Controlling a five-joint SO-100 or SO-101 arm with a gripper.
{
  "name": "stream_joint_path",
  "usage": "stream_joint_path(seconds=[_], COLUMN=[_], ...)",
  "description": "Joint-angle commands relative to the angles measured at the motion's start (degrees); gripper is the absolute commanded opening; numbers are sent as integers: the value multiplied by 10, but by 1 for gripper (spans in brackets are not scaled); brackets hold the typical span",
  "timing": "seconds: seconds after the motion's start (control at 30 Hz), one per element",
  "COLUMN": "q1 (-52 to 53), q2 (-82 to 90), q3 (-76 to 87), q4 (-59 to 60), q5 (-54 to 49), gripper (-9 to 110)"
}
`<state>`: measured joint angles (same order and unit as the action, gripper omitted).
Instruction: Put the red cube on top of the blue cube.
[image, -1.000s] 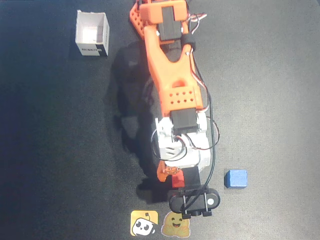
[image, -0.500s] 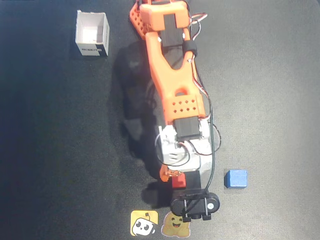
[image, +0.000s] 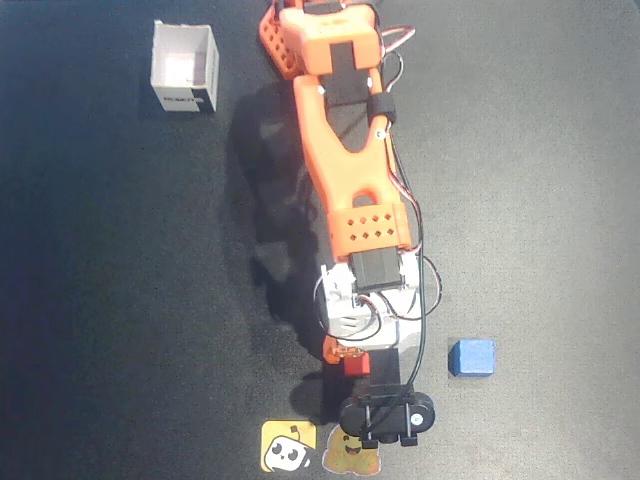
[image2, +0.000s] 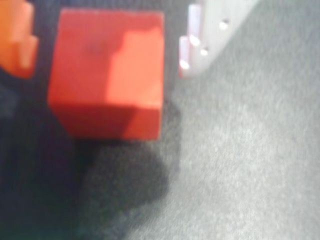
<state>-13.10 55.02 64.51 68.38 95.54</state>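
No legible text. White box (image: 184, 66), upper left of overhead view, carries a dark label strip with print too small to read. Two cartoon-face stickers (image: 288, 446) at bottom centre bear no lettering.

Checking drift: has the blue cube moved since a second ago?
No. In the overhead view the blue cube keeps its spot relative to the yellow sticker.

We see overhead view looking straight down on whole dark table (image: 120, 300); wrist view sits close, angled down. Both share red cube (image: 357, 366) (image2: 107, 75).
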Motion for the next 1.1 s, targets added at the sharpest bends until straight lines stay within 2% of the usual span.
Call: stream_joint_path(seconds=[0.0,0.33,0.63,1.07], q1=[-5,-4,-1,-13], q2=[5,1,38,114], q3=[-1,18,5,-72], q4=[-15,-32,13,98], q5=[5,16,14,-59], gripper=[20,0,0,0])
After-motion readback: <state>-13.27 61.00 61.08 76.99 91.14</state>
